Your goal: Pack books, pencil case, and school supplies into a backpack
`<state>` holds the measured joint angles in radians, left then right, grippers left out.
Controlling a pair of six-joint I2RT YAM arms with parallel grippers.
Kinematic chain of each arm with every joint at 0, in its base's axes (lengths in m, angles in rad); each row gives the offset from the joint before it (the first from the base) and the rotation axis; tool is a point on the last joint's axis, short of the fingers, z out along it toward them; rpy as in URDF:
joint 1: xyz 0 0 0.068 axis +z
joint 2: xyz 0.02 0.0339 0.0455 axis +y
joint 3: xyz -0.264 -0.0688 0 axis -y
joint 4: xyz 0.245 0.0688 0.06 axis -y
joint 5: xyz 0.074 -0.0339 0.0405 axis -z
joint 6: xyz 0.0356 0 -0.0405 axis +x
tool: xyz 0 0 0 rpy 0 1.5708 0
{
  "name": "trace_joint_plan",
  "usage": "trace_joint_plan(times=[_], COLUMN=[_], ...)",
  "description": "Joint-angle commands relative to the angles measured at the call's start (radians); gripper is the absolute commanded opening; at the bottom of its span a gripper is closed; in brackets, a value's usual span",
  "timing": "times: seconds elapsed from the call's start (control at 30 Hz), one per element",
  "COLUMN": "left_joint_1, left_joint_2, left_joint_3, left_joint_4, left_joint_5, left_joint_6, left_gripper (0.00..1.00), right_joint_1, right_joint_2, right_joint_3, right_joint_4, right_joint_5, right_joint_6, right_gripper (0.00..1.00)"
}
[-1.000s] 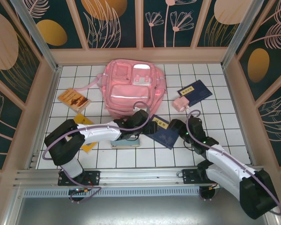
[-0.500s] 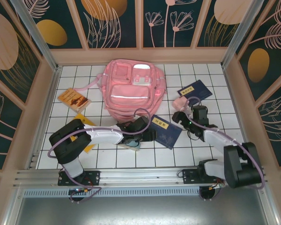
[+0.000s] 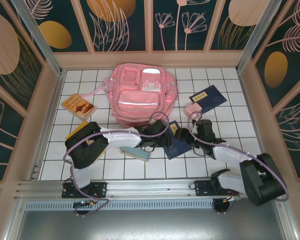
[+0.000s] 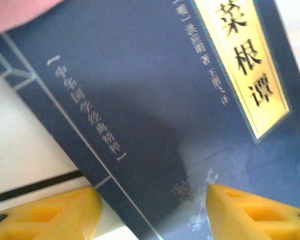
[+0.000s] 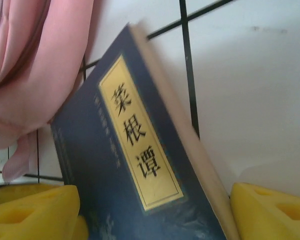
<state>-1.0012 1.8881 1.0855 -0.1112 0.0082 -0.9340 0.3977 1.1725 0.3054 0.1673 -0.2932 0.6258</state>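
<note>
**Finding 1, change.** Both arms have converged on one navy book [image 3: 178,145]. It lies mid-table [image 3: 250,127], toward the near edge and just in front of the backpack [image 3: 142,92]. A second ago the left gripper [image 3: 161,142] was already at the book's left side. It has since stayed there and come down lower. The right gripper [image 3: 183,135] has come in from the right to the opposite side. The book has turned from its former slant and now appears tilted, with its page edge showing in the right wrist view.

**Finding 2, fingers.**
- The left fingers [image 4: 45,215] stand apart across the book's edge, one over bare table and the other over the cover.
- The right fingers [image 5: 270,210] are also apart, with the book's end between them.
- No clamp is evident on either side, and contact cannot be confirmed.

**Finding 3, outstanding.**
- The pencil case lies loose and slightly turned near the near edge.
- The second navy book [image 3: 208,98] and the pink supplies item [image 3: 193,109] are toward the right edge.
- The orange book [image 3: 79,106] is by the left edge.
- The yellow book [image 3: 76,131] lies partly under the left arm.
- The top view shows no opening in the backpack.

**Judgement.** The target is still the book, and a two-arm pick-up looks to be in preparation. Packing has not begun.
</note>
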Motion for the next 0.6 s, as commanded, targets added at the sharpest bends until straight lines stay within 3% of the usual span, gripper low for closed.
trace_joint_plan(times=[0.0, 0.17, 0.27, 0.47, 0.57], left_joint_1=[0.044, 0.067, 0.064, 0.042, 0.032], left_joint_2=[0.073, 0.058, 0.009, -0.051, -0.018], left_joint_3=[0.064, 0.082, 0.031, -0.088, -0.082], left_joint_4=[0.018, -0.020, -0.024, 0.033, 0.038], left_joint_5=[-0.079, -0.135, -0.135, -0.063, -0.050], left_joint_6=[0.076, 0.110, 0.112, 0.093, 0.092], left_gripper=[0.61, 0.61, 0.61, 0.55, 0.51], right_joint_1=[0.064, 0.103, 0.057, -0.022, -0.022], right_joint_2=[-0.056, -0.139, -0.159, -0.097, -0.026], right_joint_3=[-0.045, -0.077, -0.106, -0.155, -0.154], right_joint_4=[-0.044, -0.080, -0.082, 0.031, 0.133], right_joint_5=[-0.033, 0.012, 0.038, -0.064, -0.161], right_joint_6=[0.111, 0.158, 0.158, 0.137, 0.141], right_gripper=[0.78, 0.78, 0.78, 0.74, 0.67])
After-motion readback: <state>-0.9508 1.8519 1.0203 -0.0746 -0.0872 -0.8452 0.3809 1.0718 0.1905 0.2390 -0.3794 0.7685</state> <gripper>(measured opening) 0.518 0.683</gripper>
